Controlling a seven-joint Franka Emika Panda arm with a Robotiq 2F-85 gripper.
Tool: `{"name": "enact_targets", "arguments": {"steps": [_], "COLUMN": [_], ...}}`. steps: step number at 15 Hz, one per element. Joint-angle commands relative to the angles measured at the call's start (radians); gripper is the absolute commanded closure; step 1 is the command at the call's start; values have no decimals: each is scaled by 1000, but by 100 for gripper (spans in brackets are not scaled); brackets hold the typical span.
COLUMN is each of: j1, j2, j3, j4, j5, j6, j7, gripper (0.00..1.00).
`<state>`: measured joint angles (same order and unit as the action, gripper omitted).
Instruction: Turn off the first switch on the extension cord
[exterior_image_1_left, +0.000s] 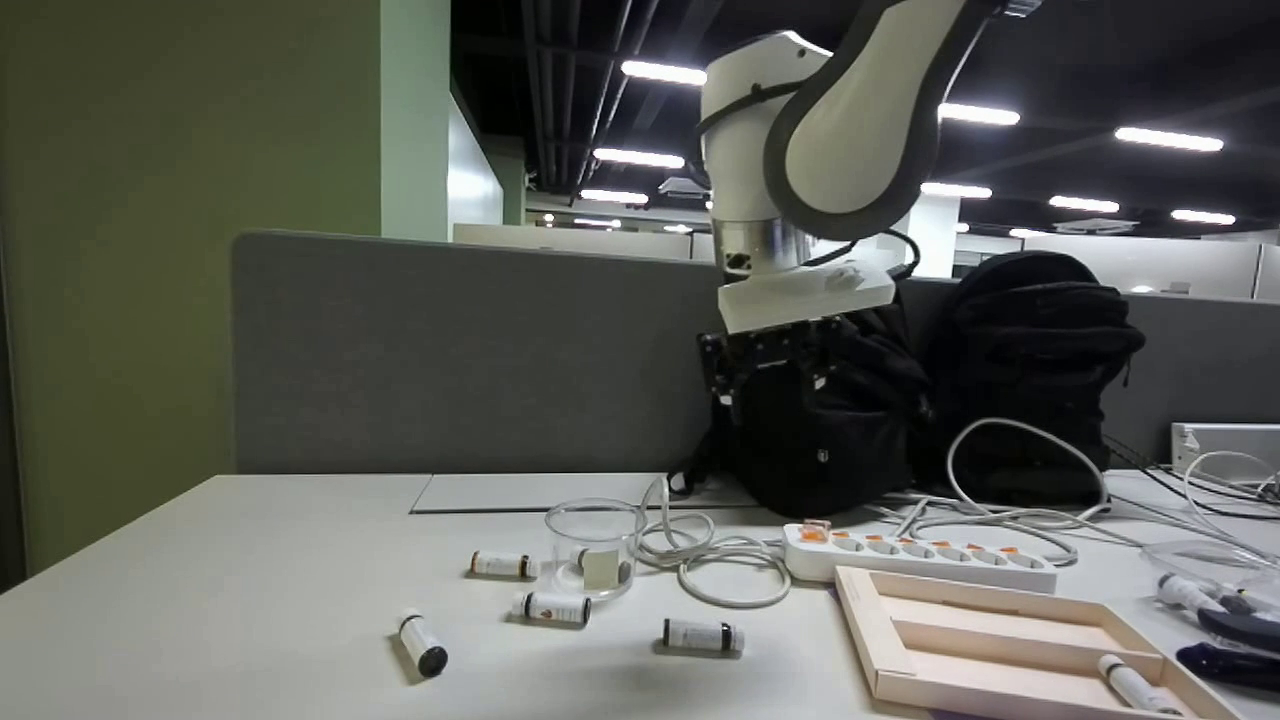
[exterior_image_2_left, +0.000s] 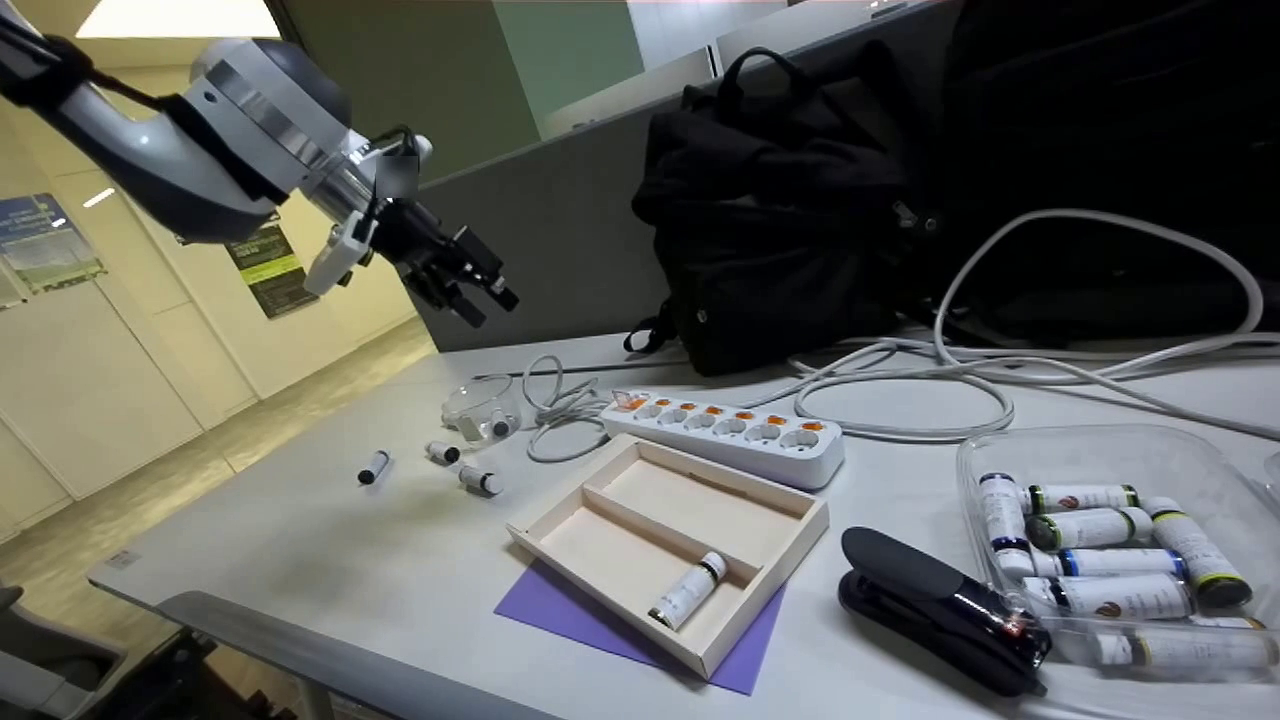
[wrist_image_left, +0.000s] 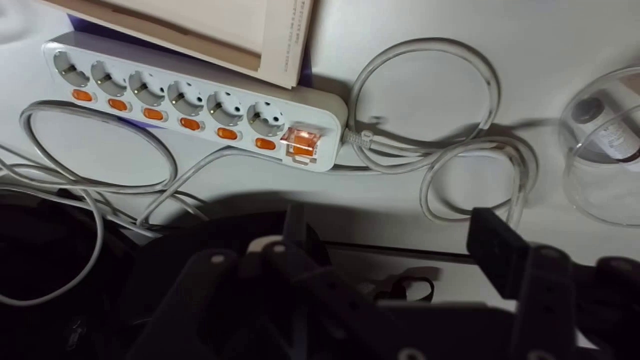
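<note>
Your gripper (wrist_image_left: 389, 230) hangs above the worktop (exterior_image_1_left: 250, 600) with its fingers (wrist_image_left: 500, 255) standing well apart, while the strip (wrist_image_left: 205, 107) lies toward the back edge, between the frame (exterior_image_1_left: 880, 630) and the backpacks (exterior_image_1_left: 1030, 390).

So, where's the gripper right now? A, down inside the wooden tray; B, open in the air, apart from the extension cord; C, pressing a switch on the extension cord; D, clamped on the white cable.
B: in the wrist view the jaws of the gripper stand wide apart with nothing held, and an exterior view shows it up in the air, clear of the extension cord lying on the desk.
</note>
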<state>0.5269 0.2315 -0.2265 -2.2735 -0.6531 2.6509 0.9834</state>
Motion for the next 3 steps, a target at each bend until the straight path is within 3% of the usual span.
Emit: {"name": "enact_targets", "arguments": {"steps": [1,3], "j1": [-112,-139], "j2": [-35,-71], "j3": [106,122], "j4": [-17,-44], "j5": [-33,-37], "j6": [-12,-10], "j7": [15,9], "gripper": [10,1]}}
